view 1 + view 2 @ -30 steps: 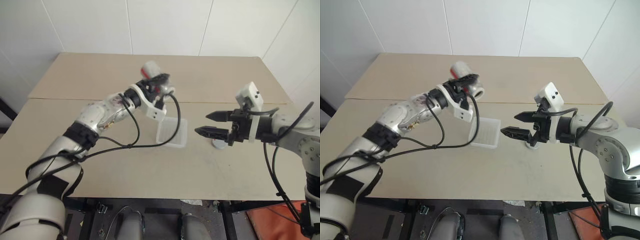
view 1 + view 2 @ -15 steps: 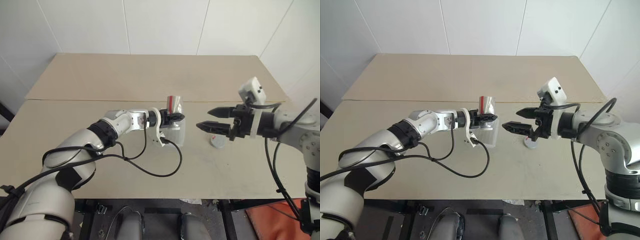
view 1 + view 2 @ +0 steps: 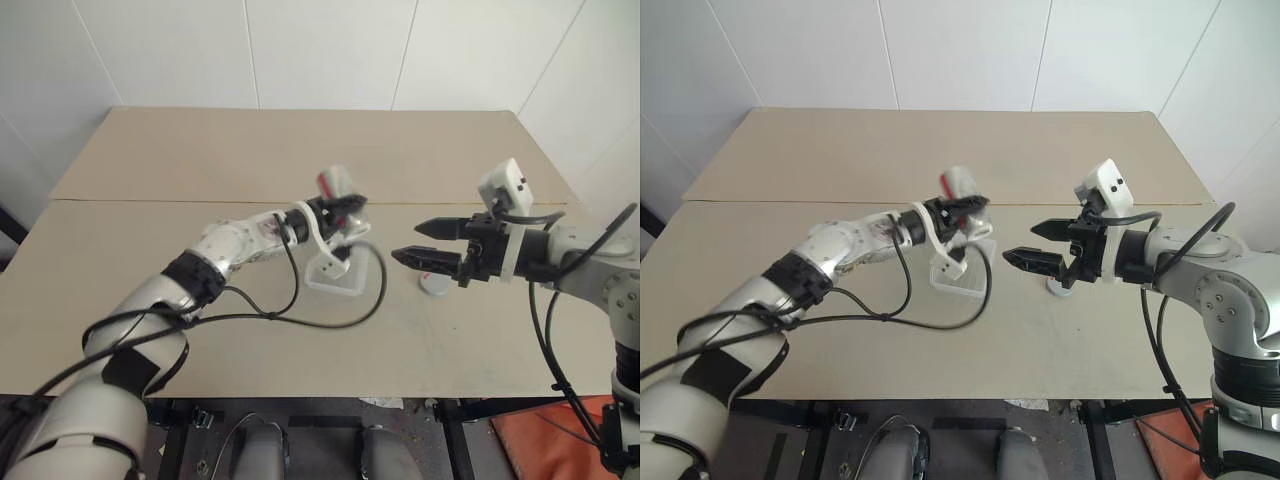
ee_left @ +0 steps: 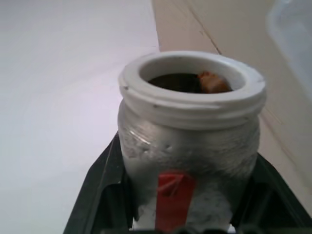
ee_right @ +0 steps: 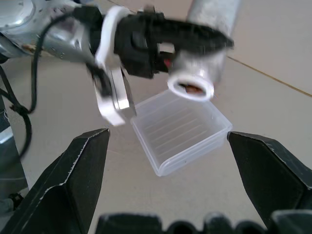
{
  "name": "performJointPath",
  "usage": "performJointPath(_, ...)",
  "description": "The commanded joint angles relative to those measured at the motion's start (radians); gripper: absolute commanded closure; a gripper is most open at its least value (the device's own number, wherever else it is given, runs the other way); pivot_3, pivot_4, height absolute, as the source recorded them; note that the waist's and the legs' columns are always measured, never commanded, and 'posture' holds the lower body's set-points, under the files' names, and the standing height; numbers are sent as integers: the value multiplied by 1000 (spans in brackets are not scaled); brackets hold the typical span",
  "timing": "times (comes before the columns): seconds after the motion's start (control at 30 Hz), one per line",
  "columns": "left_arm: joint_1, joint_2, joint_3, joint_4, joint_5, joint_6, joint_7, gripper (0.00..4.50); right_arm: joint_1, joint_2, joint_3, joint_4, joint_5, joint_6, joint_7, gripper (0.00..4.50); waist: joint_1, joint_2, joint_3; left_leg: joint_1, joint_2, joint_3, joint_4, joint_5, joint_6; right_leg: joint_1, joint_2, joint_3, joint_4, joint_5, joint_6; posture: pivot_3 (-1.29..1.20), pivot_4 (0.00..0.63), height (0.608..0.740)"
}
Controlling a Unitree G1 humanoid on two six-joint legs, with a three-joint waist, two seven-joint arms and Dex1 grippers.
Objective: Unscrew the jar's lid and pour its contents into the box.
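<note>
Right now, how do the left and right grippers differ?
Left gripper is shut on the jar, tipped on its side over the box; right gripper is open and holds nothing. The left one hangs over the box; the right one hangs beside it, above the lid lying on the table. The left one points toward the right gripper, the right one points back at the box. Both are off the table, with two black fingers.

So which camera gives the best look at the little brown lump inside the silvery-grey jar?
The left wrist view: it looks straight into the open silvery-grey jar, with the brown lump sitting just inside the white rim. The right wrist view gives a blurred brownish glimpse in the mouth; in the head views the lump is too small to tell.
</note>
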Motion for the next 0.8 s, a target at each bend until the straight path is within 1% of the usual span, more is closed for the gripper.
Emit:
performJointPath(0.03,25,-93,289,-120,-413,261,-195,2544,9,-13,-59,-42,17,-22,-6,27,4,0,0,0,0,0,0,0,0,0,0,0,0,0,0,0,150,740)
performJointPath(0.1,64,-161,432,-176,-614,473,-288,2544,20,-3,-59,-48,14,-26,-19,27,5,0,0,-1,0,-1,2,0,0,1,0,-1,0,0,0,0,150,740)
performJointPath(0.13,79,-193,490,-205,-682,571,-298,2544,29,3,-51,-54,9,-30,-23,27,3,0,0,-1,0,-1,2,0,0,2,0,-1,-1,0,0,0,150,740)
performJointPath(0.17,99,-225,562,-244,-788,721,-328,2544,42,-1,-41,-66,0,-40,-17,27,1,0,0,0,0,-1,2,0,0,2,0,-1,-1,0,0,0,150,740)
performJointPath(0.2,123,-250,621,-271,-862,812,-333,2544,48,-3,-37,-71,-2,-45,-13,27,-1,0,0,0,0,-1,2,0,0,2,0,-1,0,0,0,0,150,740)
performJointPath(0.23,143,-270,672,-292,-920,913,-329,2544,45,2,-42,-67,6,-41,-16,27,-5,0,0,1,0,-2,2,0,0,2,0,-1,0,0,0,0,150,740)
performJointPath(0.33,182,-315,789,-307,-1014,1080,-249,2544,39,2,-44,-62,11,-43,-15,27,-20,1,0,2,0,-2,2,0,0,3,1,0,0,0,0,0,150,740)
performJointPath(0.4,208,-328,805,-343,-1028,1084,-221,2544,37,3,-45,-61,15,-39,-17,27,-22,1,0,2,0,-2,2,0,0,3,1,0,0,0,0,0,150,740)
performJointPath(0.53,261,-330,784,-404,-1022,1108,-189,2544,35,4,-50,-64,27,-35,-17,27,-19,1,0,2,-1,-3,2,0,0,3,1,0,0,0,0,0,150,740)
performJointPath(0.67,270,-325,814,-409,-1052,1125,-172,2544,35,6,-51,-65,29,-35,-22,27,-16,1,0,2,-1,-3,2,0,0,4,0,0,0,0,0,0,150,740)
performJointPath(0.8,303,-315,822,-386,-1056,1084,-178,2544,43,15,-44,-68,18,-43,-32,27,-17,1,0,2,-1,-3,2,0,0,3,0,0,0,0,0,0,150,740)
